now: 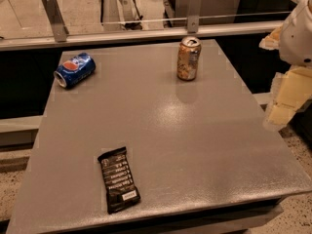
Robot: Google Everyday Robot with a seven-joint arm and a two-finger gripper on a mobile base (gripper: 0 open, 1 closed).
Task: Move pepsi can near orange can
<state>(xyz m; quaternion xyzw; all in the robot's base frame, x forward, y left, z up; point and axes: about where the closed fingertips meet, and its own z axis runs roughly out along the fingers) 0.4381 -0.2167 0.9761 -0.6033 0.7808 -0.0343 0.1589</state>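
Note:
The pepsi can (pixel 74 69) is blue with a round red-white-blue logo. It lies on its side at the far left corner of the grey table (pixel 195 140), with its silver top facing the front left. The orange can (pixel 188 58) has a mottled orange and gold print and stands upright near the far edge, right of centre. My gripper (pixel 282 106) hangs on the white arm beyond the table's right edge, far from both cans and holding nothing that shows.
A black snack bar wrapper (pixel 118 180) lies flat near the front left of the table. A metal rail with glass panels (pixel 146 30) runs behind the far edge. Speckled floor shows at the front corners.

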